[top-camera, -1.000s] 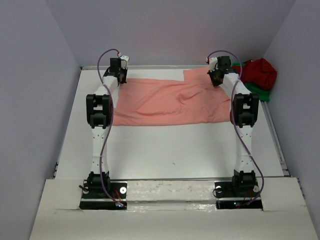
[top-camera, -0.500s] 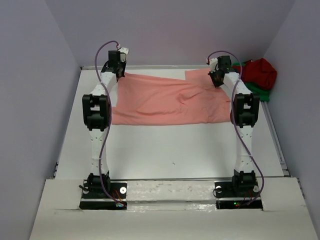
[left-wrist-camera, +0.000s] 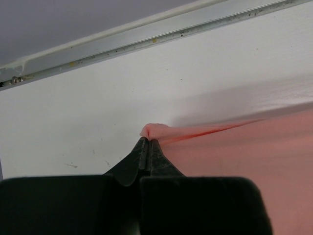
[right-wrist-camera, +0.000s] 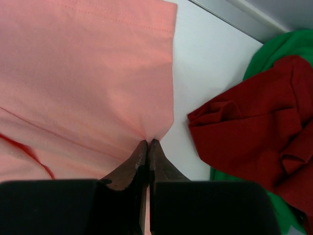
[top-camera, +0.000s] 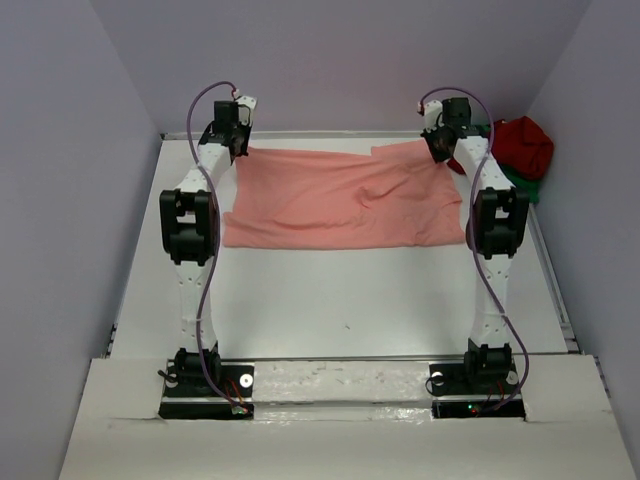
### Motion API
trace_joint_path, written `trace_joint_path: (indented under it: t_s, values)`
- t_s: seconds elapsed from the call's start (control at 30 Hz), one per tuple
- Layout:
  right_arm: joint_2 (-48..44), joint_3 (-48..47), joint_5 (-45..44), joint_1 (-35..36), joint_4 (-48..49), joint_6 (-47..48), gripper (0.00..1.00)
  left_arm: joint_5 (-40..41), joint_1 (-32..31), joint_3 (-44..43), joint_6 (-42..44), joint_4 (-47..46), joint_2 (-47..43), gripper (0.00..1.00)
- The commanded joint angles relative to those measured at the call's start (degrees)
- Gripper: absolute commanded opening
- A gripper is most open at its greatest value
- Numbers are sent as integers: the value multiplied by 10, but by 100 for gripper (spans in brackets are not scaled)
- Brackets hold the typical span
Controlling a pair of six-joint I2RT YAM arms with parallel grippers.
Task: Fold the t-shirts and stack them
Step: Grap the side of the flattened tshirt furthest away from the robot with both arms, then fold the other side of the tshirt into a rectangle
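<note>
A salmon-pink t-shirt [top-camera: 340, 200] lies spread across the far half of the table. My left gripper [left-wrist-camera: 148, 141] is shut on its far left corner [left-wrist-camera: 156, 131], which is pinched up off the table. At the far right, my right gripper [right-wrist-camera: 148, 143] is shut on the shirt's right edge [right-wrist-camera: 161, 128]. In the top view the left gripper [top-camera: 236, 128] and the right gripper [top-camera: 447, 133] sit at those two far corners. A dark red t-shirt [top-camera: 520, 145] lies crumpled on a bright green t-shirt [top-camera: 522, 183] in the far right corner; the right wrist view shows the dark red one [right-wrist-camera: 254, 122] over the green one [right-wrist-camera: 279, 46].
The white table [top-camera: 350, 300] ends at a metal rail [left-wrist-camera: 146, 36] along the back wall. Purple walls close in on the left, back and right. Both arm bases [top-camera: 205, 385] stand at the near edge.
Both grippers have moved up, lifting the pink shirt's far corners with them off the table.
</note>
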State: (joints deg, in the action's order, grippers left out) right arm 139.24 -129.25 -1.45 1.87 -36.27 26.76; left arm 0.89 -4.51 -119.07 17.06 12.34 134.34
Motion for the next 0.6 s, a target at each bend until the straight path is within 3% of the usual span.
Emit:
trace_joint_path:
  t_s: [0.0,0.57]
  values:
    - [-51,-1,3,-4,-14,6,0,-6,3,25,3,7,-68,0]
    - [-132,167,10,-4,-24,12,0,-33,4,95,14,43,-126,0]
